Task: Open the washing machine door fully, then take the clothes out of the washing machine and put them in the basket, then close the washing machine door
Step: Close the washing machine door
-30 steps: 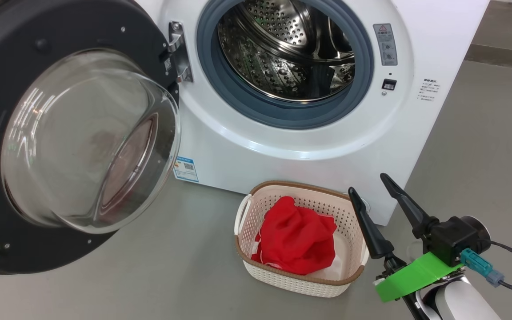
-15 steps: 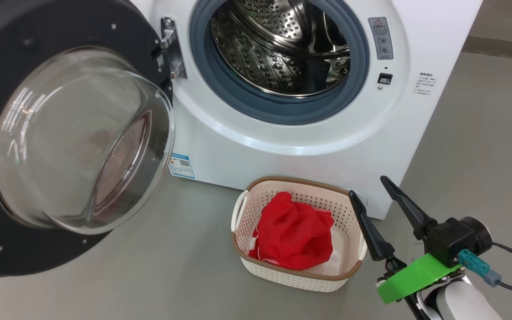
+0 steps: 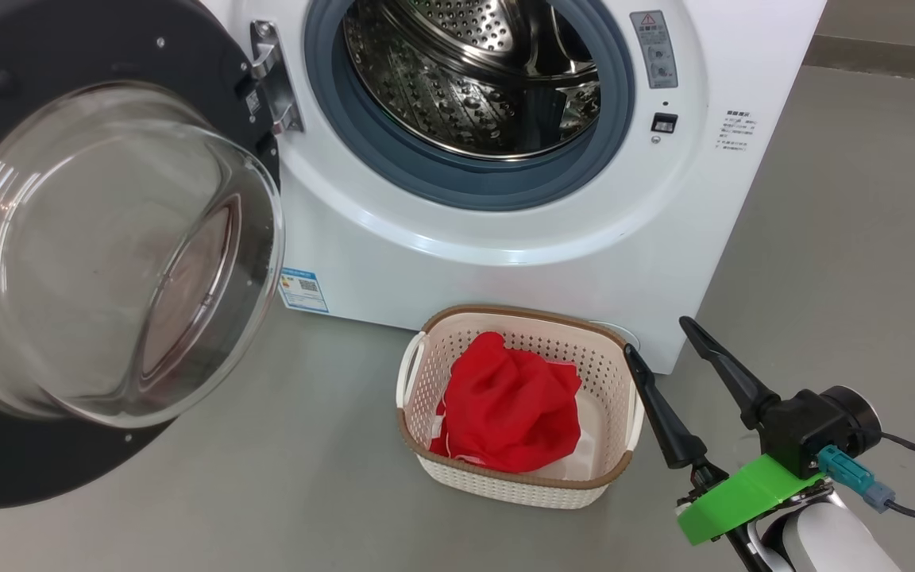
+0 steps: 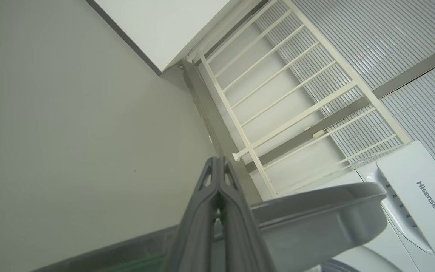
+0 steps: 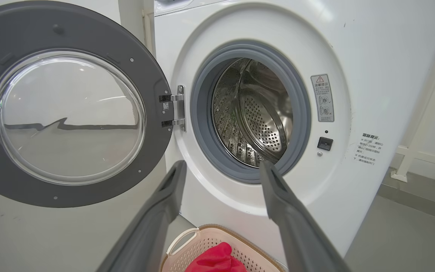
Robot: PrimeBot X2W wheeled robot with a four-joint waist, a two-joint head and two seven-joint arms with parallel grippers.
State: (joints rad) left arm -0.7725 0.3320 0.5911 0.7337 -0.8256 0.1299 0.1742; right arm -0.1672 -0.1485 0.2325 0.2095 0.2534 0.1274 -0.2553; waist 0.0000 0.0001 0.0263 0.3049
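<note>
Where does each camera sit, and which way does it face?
Head: high on the robot, tilted down at the washing machine, its open door and the basket of red clothes; right pincer, open, lower right.
Left wrist: on the left arm, looking along the shut left pincer toward a white railing.
Right wrist: low, facing the drum between its spread fingers.
Shared: head and right wrist both see door, drum, basket.

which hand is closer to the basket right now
Right. The right hand hangs open just beside the right side of the basket. The left hand is shut and sits off by the outer rim of the washing machine door.
</note>
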